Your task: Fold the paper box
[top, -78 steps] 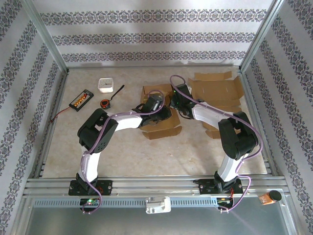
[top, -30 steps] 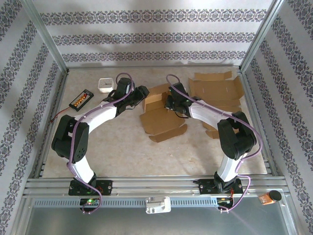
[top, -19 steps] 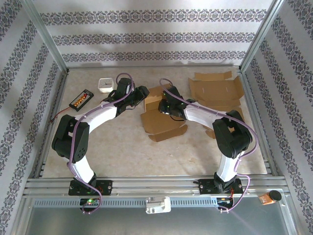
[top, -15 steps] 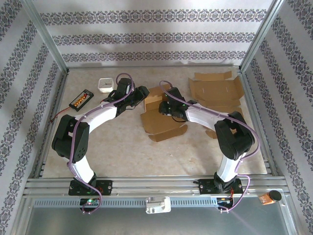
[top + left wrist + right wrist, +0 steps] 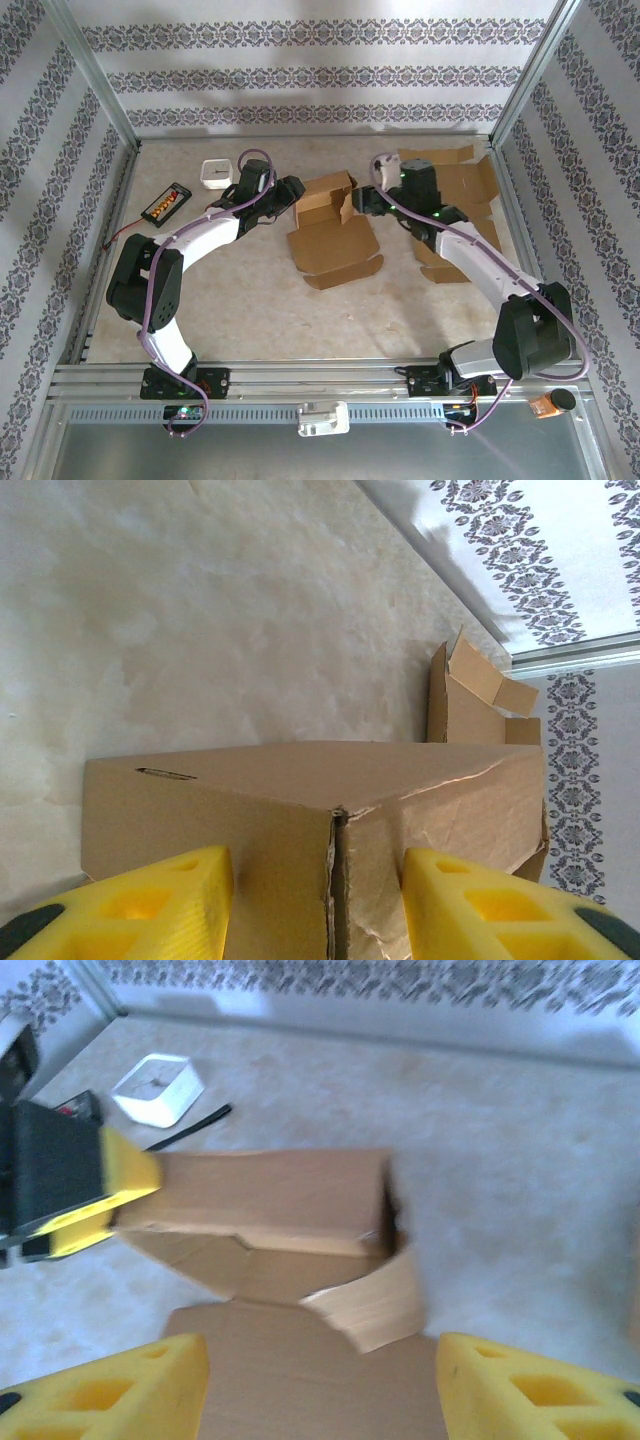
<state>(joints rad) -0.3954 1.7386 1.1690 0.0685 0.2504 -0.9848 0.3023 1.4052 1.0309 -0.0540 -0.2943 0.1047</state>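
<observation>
From above, the brown, partly folded cardboard box (image 5: pixel 332 238) was seen mid-bench (image 5: pixel 250 300). In the left wrist view, its corner was clamped by the left end effector (image 5: pixel 318 880). The right end effector (image 5: pixel 322 1365) was held open above it.

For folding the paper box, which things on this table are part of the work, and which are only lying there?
Part of the work:
- paper box, half folded
- left gripper, at one end of the box
- right gripper, open, near the box

Only lying there:
- flat cardboard sheets
- white container
- black tray
- black stick
</observation>
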